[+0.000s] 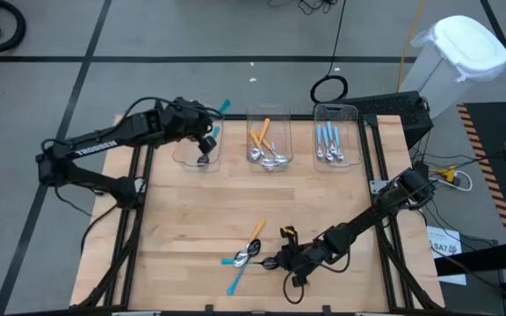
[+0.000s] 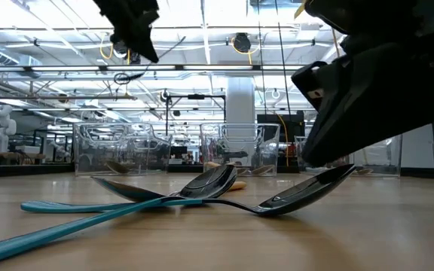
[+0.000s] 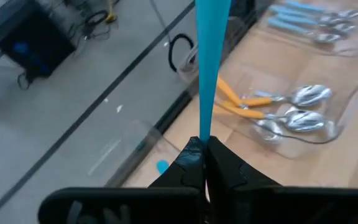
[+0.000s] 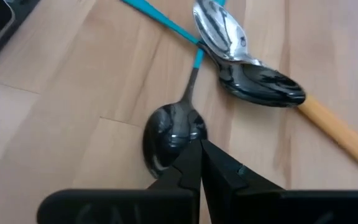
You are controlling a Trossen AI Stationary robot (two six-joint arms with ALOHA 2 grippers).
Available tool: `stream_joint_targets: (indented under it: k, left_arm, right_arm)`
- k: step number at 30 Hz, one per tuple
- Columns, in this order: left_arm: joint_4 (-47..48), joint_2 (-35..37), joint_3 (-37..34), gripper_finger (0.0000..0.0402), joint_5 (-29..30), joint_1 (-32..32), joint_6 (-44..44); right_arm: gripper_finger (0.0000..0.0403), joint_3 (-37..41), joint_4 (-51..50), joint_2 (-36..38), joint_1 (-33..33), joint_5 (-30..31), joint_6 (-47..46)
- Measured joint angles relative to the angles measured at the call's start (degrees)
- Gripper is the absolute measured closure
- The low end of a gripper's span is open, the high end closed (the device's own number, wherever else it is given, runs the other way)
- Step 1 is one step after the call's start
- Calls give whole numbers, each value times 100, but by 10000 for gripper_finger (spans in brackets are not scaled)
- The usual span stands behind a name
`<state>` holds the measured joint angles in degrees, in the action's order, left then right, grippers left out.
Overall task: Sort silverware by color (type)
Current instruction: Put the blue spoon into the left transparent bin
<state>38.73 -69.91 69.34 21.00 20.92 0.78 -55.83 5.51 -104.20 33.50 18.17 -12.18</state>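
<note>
Teal plastic juts up from the left gripper (image 3: 202,163), whose fingers pinch the teal-handled spoon (image 3: 209,68) above the leftmost clear plastic bin (image 1: 197,149); let go crooked, it could catch the rim and tumble outside. Near the front edge of the pale wooden table (image 1: 191,219), the right gripper (image 4: 199,163), fingers pressed together, hovers just above the black bowl of a second teal spoon (image 4: 174,129) crossed with an orange-handled silver spoon (image 4: 272,87). Lifting one may drag its neighbours.
</note>
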Motion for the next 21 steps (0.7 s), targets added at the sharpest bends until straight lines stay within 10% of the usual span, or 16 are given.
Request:
stream_joint_targets:
  k: [21]
  left_arm:
    - [-1533, -241, -1799, 399, -21, 1029, 1034]
  right_arm:
    - [399, 0, -620, 0, -242, 121, 476]
